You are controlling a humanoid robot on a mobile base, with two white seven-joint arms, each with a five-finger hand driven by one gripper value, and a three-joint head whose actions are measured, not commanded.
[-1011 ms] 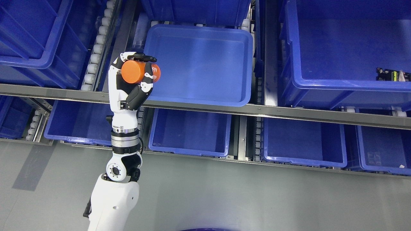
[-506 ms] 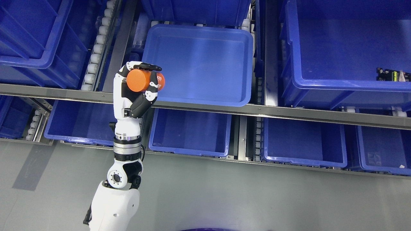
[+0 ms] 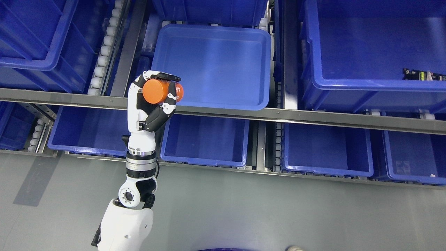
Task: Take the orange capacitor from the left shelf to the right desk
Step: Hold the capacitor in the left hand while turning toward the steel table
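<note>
My left hand (image 3: 158,92) is raised in front of the shelf rail, its fingers curled around an orange capacitor (image 3: 156,91), a short cylinder with white print on its side. The capacitor lies on its side in the grasp, its flat orange end facing me. Hand and capacitor hover at the lower left corner of an empty blue bin (image 3: 212,64) on the upper shelf. The white left arm comes up from the bottom edge. My right arm does not show.
A steel shelf rail (image 3: 313,116) runs across the picture. Blue bins fill both levels; the upper right bin (image 3: 366,45) holds a small circuit board (image 3: 420,74). Roller tracks (image 3: 104,48) run at the upper left. Grey floor (image 3: 278,212) lies below.
My left hand has pulled the capacitor back toward me and slightly right, away from the bin. The camera has shifted a little, so the shelves sit slightly higher and more to the left.
</note>
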